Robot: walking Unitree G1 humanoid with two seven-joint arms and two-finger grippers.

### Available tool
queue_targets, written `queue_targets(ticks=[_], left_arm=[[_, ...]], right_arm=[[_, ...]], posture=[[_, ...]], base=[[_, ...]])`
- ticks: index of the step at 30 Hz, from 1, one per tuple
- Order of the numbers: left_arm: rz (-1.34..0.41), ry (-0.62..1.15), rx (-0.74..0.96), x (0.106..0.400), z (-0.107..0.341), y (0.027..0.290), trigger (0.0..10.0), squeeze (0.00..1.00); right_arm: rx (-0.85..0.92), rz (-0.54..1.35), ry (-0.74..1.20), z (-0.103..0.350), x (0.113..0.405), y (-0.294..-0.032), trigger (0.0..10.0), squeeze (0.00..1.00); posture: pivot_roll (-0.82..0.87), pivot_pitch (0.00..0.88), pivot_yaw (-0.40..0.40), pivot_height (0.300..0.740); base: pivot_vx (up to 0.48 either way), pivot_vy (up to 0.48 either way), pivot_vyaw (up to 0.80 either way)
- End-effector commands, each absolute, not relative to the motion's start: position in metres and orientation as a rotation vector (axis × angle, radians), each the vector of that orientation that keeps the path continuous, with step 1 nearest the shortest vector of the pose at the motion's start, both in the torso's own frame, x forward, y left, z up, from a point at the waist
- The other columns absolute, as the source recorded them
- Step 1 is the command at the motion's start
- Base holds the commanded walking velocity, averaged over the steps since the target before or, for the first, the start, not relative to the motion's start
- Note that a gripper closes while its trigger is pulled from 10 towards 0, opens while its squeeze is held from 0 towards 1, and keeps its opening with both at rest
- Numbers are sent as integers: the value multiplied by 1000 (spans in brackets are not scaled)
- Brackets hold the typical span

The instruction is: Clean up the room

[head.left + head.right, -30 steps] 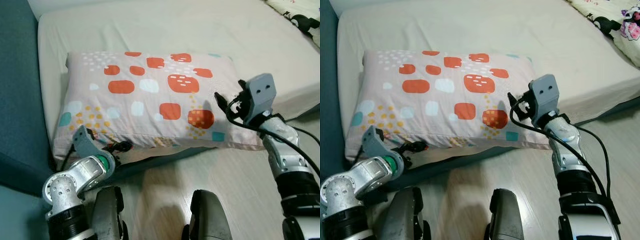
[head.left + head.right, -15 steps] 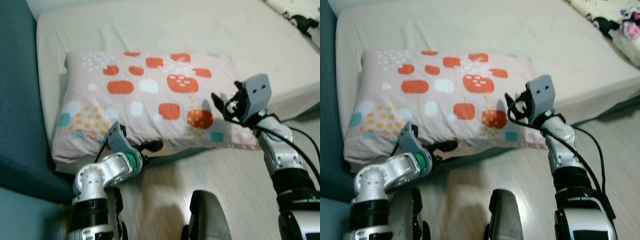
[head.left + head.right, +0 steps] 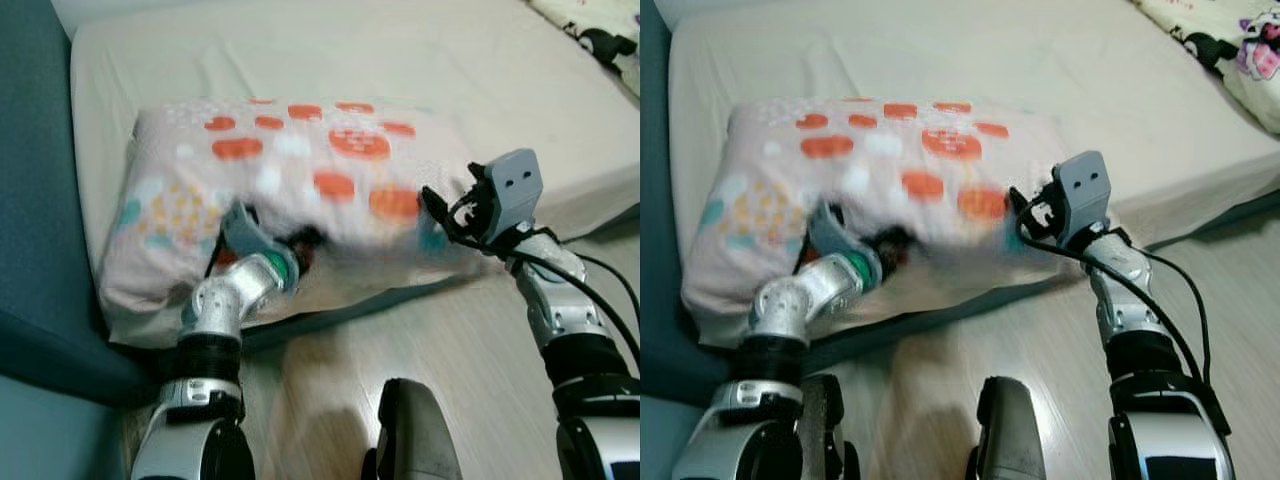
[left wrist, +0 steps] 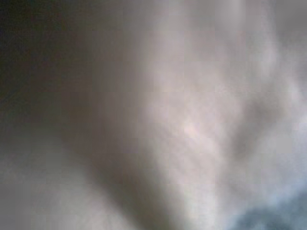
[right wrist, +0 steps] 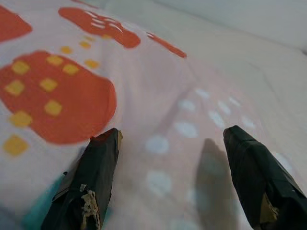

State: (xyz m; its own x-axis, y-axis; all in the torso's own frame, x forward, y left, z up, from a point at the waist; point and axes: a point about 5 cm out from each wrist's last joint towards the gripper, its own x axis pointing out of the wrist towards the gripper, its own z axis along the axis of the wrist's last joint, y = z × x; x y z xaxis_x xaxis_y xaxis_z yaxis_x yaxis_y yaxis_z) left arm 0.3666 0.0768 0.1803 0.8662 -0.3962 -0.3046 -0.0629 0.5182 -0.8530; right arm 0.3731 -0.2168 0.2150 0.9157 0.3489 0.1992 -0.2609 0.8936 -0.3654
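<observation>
A pale pink pillow (image 3: 330, 150) with orange and white patches lies on the near part of the mattress (image 3: 400, 50), blurred with motion. My left gripper (image 3: 300, 245) is pressed into the pillow's front edge, which is pushed up and bunched around it; the left wrist view is a blur of pale fabric (image 4: 192, 129). At the pillow's front right corner my right gripper (image 3: 437, 208) is open. In the right wrist view its two black fingers (image 5: 96, 167) are spread wide over the spotted pillow cover (image 5: 163, 96).
A teal padded bed frame (image 3: 30, 200) runs along the left. A patterned blanket (image 3: 600, 30) lies at the mattress's far right corner. Light wood floor (image 3: 450, 340) lies in front of the bed, with my own legs (image 3: 410, 430) at the bottom.
My left arm has swung up and forward from beside the pillow's front left edge into the pillow's front edge, and that edge has lifted and bunched. The right gripper has hardly moved.
</observation>
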Motion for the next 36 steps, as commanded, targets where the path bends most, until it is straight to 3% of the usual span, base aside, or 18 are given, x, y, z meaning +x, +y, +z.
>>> queue_targets(ticks=[1,5,9,11,15,18,19,28,29,36], left_arm=[[-292,490,-1108,360,194,57,10000,0],[-285,435,-1151,351,206,79,10000,0],[-270,409,-1166,352,207,78,10000,0],[-83,363,-1171,373,202,82,10000,0],[-16,325,-1193,384,203,86,10000,0],[-50,292,-1249,393,216,80,10000,0],[-150,280,-1279,394,233,69,10000,0],[-225,324,-1251,380,233,61,10000,0],[-211,339,-1215,379,227,59,0,0],[-145,357,-1121,383,212,56,0,0]], right_arm=[[-325,316,-247,206,370,-220,10000,0],[-319,315,-244,203,369,-220,10000,0],[-317,316,-239,201,369,-220,10000,0],[-322,326,-246,203,371,-215,10000,0],[-324,328,-253,205,372,-214,10000,0],[-338,334,-249,204,370,-216,10000,0],[-347,332,-246,202,369,-217,10000,0],[-342,311,-242,198,365,-224,10000,0],[-341,311,-240,197,365,-223,10000,0],[-337,312,-244,198,367,-220,10000,0]], posture=[[25,200,10,579],[46,204,9,579],[48,200,4,579],[23,185,-1,579],[22,181,-3,579],[10,175,-3,579],[3,172,5,579],[-1,172,7,579],[-1,172,7,579],[-1,172,7,579]], base=[[0,0,0],[0,0,0],[0,0,0],[0,0,0],[0,0,0],[0,0,0],[0,0,0],[0,0,0],[0,0,0],[0,0,0]])
